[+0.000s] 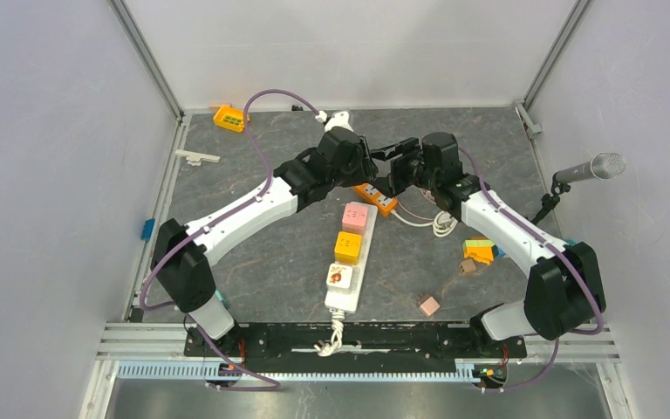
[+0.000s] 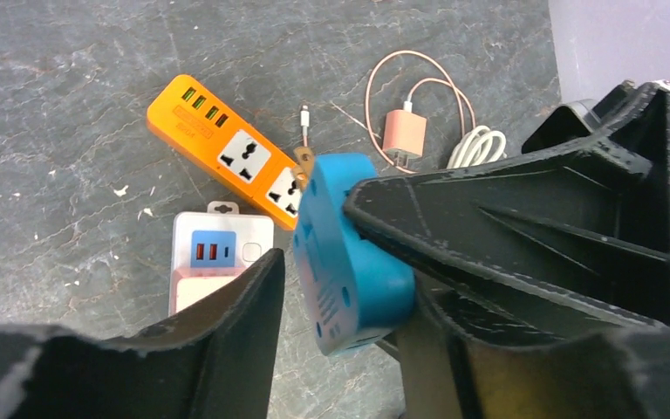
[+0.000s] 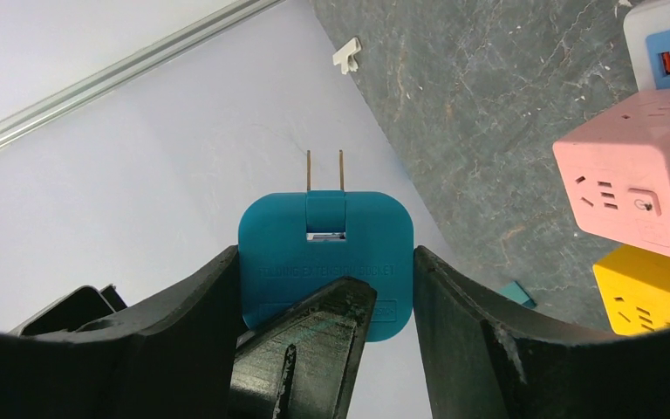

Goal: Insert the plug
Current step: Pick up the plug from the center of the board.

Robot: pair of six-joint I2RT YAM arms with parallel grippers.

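A blue folding plug (image 3: pixel 327 244) with two brass prongs pointing away sits between my right gripper's (image 3: pixel 324 257) fingers, which touch both its edges. In the left wrist view the plug (image 2: pixel 349 253) hangs in the air above the orange power strip (image 2: pixel 227 161). My left gripper (image 2: pixel 345 279) is open around the plug: one finger lies against its face and the other finger (image 2: pixel 227 340) stands a small gap away. From above, both grippers (image 1: pixel 375 157) (image 1: pixel 399 161) meet over the orange strip (image 1: pixel 375 199), and the plug is hidden there.
A white strip (image 1: pixel 345 279) carries a pink cube socket (image 1: pixel 355 216) and a yellow one (image 1: pixel 348 247). A pink charger (image 2: pixel 403 133) with its cable lies right of the orange strip. Small blocks (image 1: pixel 478 250), a microphone (image 1: pixel 589 168) and an orange socket (image 1: pixel 229 117) stand around.
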